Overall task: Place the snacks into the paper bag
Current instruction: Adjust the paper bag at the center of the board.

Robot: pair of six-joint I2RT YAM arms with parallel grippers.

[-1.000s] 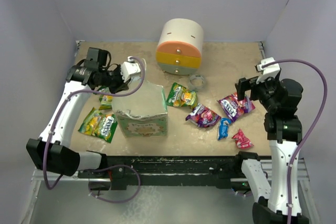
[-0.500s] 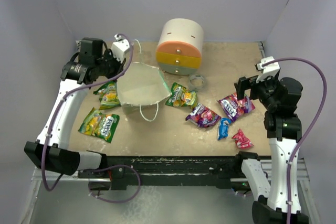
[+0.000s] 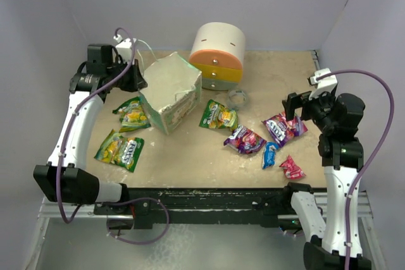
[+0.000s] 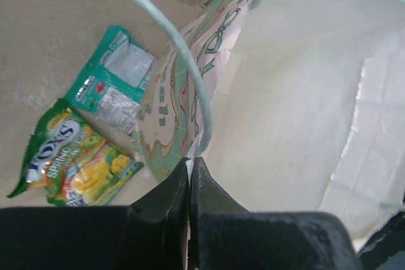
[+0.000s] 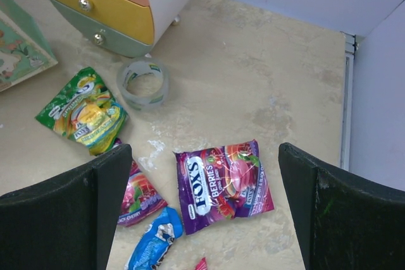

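The pale mint paper bag (image 3: 169,92) is upright at the left, its mouth facing up. My left gripper (image 3: 135,81) is shut on the bag's rim; the left wrist view shows the jaws pinched on the paper edge (image 4: 190,164), with the white inside (image 4: 297,93) and a string handle (image 4: 185,61). Yellow-green snacks (image 3: 120,150) (image 3: 133,114) lie left of the bag, another (image 3: 219,116) to its right. Purple (image 3: 245,138) (image 3: 285,128), blue (image 3: 270,154) and red (image 3: 292,167) packets lie at the right. My right gripper (image 3: 293,107) is open above the purple packet (image 5: 224,184).
The round cream-orange-yellow drawer unit (image 3: 217,55) stands at the back centre, right behind the bag. A clear round ring (image 3: 238,97) lies in front of it. Walls close the table on the left, back and right.
My left arm swung back and to the left with the bag's rim in its jaws. The bag turned and shifted back a little, staying upright. The right arm has not moved.
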